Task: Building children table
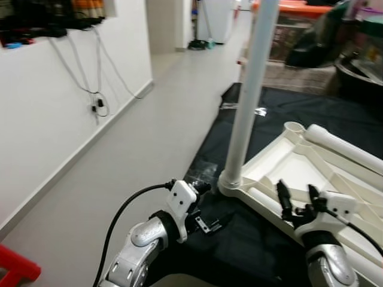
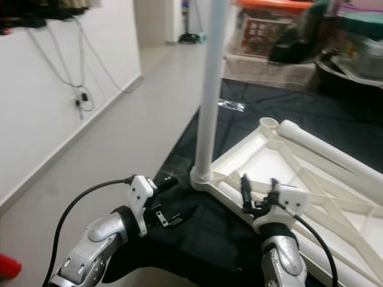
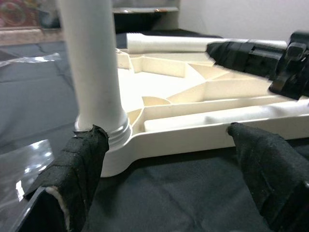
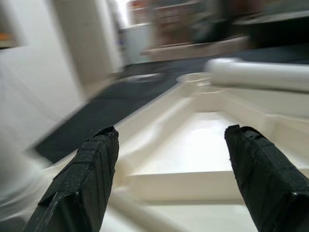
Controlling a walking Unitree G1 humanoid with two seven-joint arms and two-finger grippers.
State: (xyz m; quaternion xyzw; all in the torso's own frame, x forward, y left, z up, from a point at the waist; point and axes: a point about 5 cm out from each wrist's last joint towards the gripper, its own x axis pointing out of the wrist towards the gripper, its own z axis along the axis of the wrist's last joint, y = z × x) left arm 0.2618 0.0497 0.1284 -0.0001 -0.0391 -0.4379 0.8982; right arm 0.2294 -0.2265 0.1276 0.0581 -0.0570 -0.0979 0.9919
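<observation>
I am looking down at the tabletop [image 1: 311, 164], a cream plastic piece lying upside down with its ribbed underside facing up, on a black sheet [image 1: 239, 239] spread over a table [image 1: 149, 137]. One white leg [image 1: 250, 89] is standing upright in the tabletop's near corner socket, rising past the top of the head view. A second leg [image 1: 344, 146] is lying loose across the tabletop's far side, just beside an empty round socket [image 1: 293, 127].

I am holding my left gripper [image 3: 164, 159] low over the sheet, just outside the tabletop's near corner. Its fingers [image 3: 77, 169] are spread wide, one tip close beside the base of the upright leg and the other near the tabletop's edge, pinching nothing. My right gripper [image 1: 296, 197] is hovering above the tabletop's ribs, a little inward from the upright leg. Its fingers [image 4: 84, 179] are also spread apart and gripping nothing; the wrist view there is blurred, with the ribbed underside and the loose leg ahead.

A scrap of clear plastic wrap [image 1: 258, 111] is lying on the sheet beyond the upright leg. Away from the tabletop on my left, a white wall [image 1: 54, 119] is running along the floor, with cables [image 1: 90, 72] dangling down it. Something red [image 1: 17, 269] is sitting on the floor at the wall's foot. Beyond the tabletop, cluttered boxes [image 1: 299, 30] are stacked at the sheet's far edge.
</observation>
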